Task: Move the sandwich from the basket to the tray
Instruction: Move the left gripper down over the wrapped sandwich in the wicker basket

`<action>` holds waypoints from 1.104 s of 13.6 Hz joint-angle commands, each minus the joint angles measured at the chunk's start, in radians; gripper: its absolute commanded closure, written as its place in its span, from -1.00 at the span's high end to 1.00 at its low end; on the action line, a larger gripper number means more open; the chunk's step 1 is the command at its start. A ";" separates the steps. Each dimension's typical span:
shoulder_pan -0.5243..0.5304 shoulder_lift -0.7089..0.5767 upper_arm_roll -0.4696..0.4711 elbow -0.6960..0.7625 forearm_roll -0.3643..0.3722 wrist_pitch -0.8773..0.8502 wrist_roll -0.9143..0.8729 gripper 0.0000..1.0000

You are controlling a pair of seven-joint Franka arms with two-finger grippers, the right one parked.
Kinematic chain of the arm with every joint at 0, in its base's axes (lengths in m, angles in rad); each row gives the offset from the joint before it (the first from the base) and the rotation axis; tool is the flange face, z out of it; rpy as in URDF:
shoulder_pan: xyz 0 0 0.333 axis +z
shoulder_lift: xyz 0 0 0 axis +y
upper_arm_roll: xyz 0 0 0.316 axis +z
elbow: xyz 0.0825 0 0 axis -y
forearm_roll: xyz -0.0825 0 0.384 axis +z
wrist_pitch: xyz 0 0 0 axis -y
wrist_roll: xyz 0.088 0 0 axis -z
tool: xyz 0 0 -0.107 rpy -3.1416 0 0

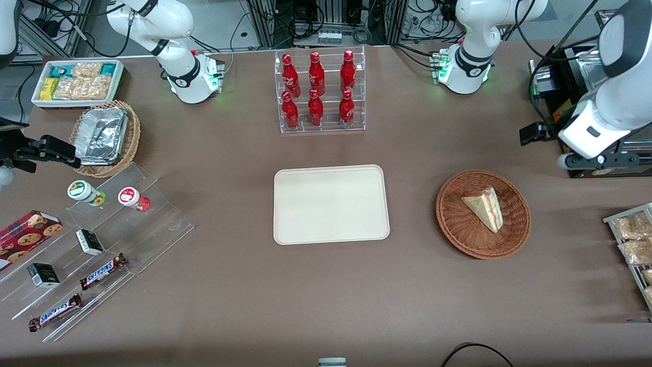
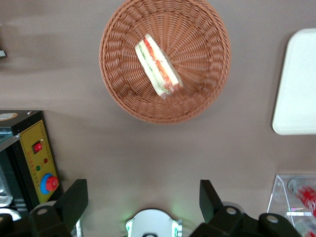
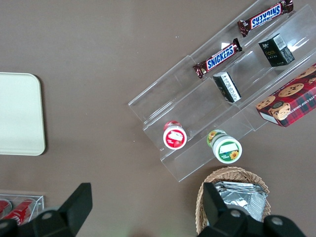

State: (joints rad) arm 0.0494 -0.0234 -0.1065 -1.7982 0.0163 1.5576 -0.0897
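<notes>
Approach step: gripper [image 2: 140, 200] wide open, high above table; sandwich [image 1: 485, 208] untouched in basket [image 1: 458, 232]. Next: descend, grasp, carry to tray [image 1: 331, 204].

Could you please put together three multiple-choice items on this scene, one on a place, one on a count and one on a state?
1. Where is the sandwich?
A. on the tray
B. in the reddish-brown basket
C. on the bare table

2. How many red bottles stand in the clear rack?
A. four
B. six
C. eight

3. How is the left arm's tool?
A. open and holding nothing
B. shut on the sandwich
C. shut on a bottle

Answers:
1 B: the wedge lies inside the basket, while the tray beside it holds nothing.
2 B: the red bottles form two rows of three in the clear rack.
3 A: the wrist view shows its fingers spread wide above the table, nothing between them.
</notes>
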 commanded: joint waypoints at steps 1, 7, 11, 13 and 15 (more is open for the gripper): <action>0.010 -0.021 -0.007 -0.114 0.002 0.131 -0.094 1.00; 0.009 0.023 -0.007 -0.292 0.001 0.422 -0.279 1.00; 0.000 0.101 -0.010 -0.316 0.002 0.534 -0.490 1.00; -0.002 0.128 -0.012 -0.320 0.002 0.579 -0.574 1.00; -0.002 0.141 -0.012 -0.337 0.004 0.627 -0.613 1.00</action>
State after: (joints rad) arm 0.0484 0.1118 -0.1151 -2.1180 0.0161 2.1374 -0.6468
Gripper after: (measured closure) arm 0.000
